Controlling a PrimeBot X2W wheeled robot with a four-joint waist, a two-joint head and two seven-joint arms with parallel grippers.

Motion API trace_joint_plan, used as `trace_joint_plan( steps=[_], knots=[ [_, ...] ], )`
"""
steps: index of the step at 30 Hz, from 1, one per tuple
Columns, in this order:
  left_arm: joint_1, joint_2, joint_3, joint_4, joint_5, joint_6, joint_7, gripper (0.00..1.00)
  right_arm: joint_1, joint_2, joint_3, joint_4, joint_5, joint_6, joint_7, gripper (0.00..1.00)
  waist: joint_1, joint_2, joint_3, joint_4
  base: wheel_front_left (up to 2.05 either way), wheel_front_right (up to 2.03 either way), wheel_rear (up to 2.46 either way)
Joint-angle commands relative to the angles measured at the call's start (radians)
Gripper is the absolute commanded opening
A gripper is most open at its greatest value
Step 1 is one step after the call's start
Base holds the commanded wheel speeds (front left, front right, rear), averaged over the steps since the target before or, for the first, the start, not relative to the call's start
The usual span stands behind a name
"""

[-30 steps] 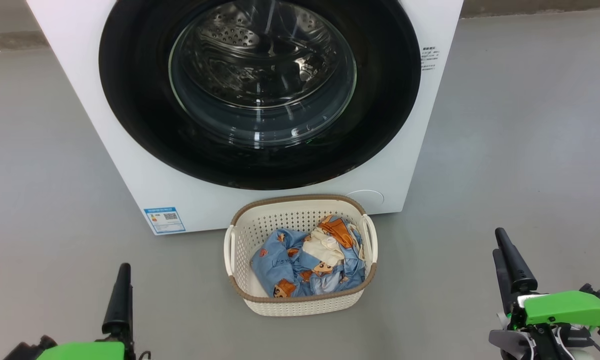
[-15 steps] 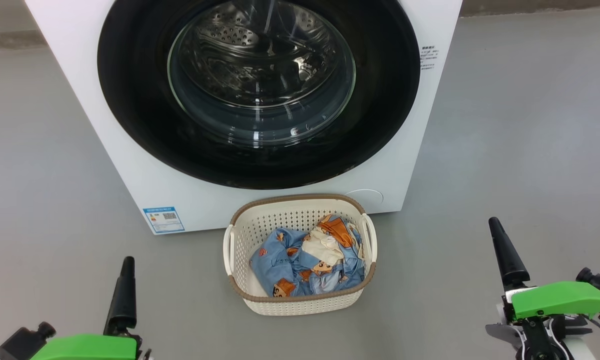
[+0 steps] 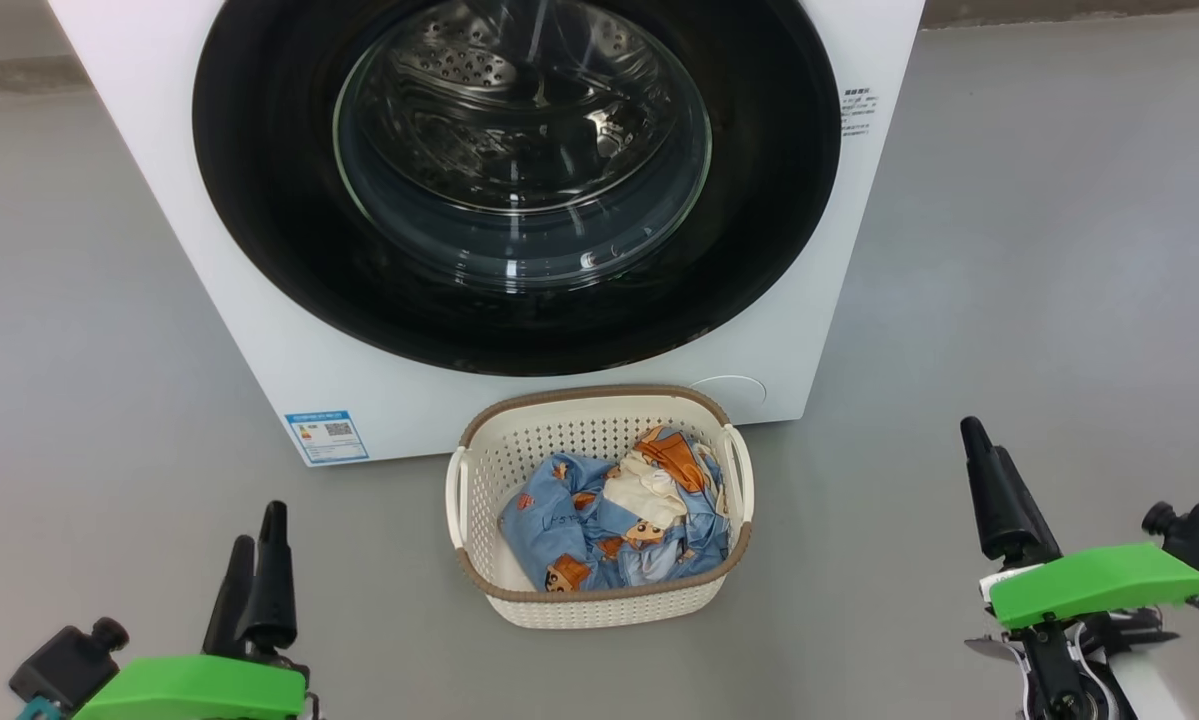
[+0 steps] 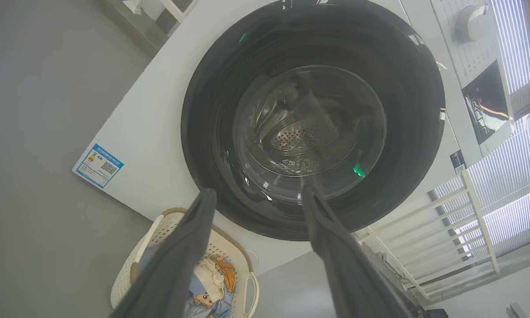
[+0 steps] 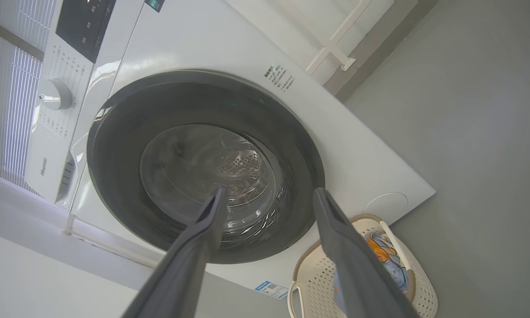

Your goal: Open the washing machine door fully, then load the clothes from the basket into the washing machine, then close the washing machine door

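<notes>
The washing machine (image 3: 259, 380) stands ahead of me, white, its door (image 3: 759, 200) shut flat against the front; through the glass I see the steel drum. On the floor just before it sits the cream basket (image 3: 599, 395) holding the light blue printed clothes (image 3: 609, 520). My left gripper (image 3: 259, 527) hovers low, left of the basket, open and empty. Right of the basket, my right gripper (image 3: 984, 440) is open and empty too. Both wrist views look along spread fingers: the left gripper (image 4: 258, 191) and the right gripper (image 5: 270, 191) each point at the door (image 4: 203, 132) (image 5: 114, 168).
Grey floor lies on both sides of the basket. A blue label sticker (image 3: 325, 437) marks the machine's lower left front and a round cover (image 3: 729, 392) the lower right. A control knob (image 5: 55, 94) sits on the top panel. A white railing (image 4: 446, 207) stands beside the machine.
Both grippers have crept forward toward the machine. The left one has turned so that both its fingers show. The basket, clothes and door stay put.
</notes>
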State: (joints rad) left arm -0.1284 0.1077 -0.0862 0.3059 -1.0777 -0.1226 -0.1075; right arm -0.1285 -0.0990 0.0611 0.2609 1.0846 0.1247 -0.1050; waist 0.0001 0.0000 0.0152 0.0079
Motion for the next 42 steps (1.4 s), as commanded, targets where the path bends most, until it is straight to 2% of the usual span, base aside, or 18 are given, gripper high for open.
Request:
trace_joint_plan(
  steps=[1, 23, 42],
  knots=[
    [-0.052, 0.018, 0.016, -0.018, 0.024, -0.005, -0.013, 1.00, -0.056, -0.018, 0.017, -0.024, -0.035, 0.004, -0.014, 1.00, 0.0000, 0.0000, 0.000, 0.000, 0.00, 0.00, 0.00],
    [-0.090, 0.023, -0.006, 0.018, 0.302, -0.006, -0.078, 1.00, -0.108, -0.038, 0.069, 0.037, -0.350, 0.005, -0.080, 1.00, 0.0000, 0.0000, 0.001, 0.008, 0.00, 0.00, 0.00],
    [-0.115, 0.021, -0.018, 0.054, 0.519, -0.008, -0.131, 1.00, -0.143, -0.058, 0.125, 0.078, -0.528, 0.006, -0.133, 1.00, 0.0000, 0.0000, -0.012, 0.011, 0.00, 0.00, 0.00]
  ],
)
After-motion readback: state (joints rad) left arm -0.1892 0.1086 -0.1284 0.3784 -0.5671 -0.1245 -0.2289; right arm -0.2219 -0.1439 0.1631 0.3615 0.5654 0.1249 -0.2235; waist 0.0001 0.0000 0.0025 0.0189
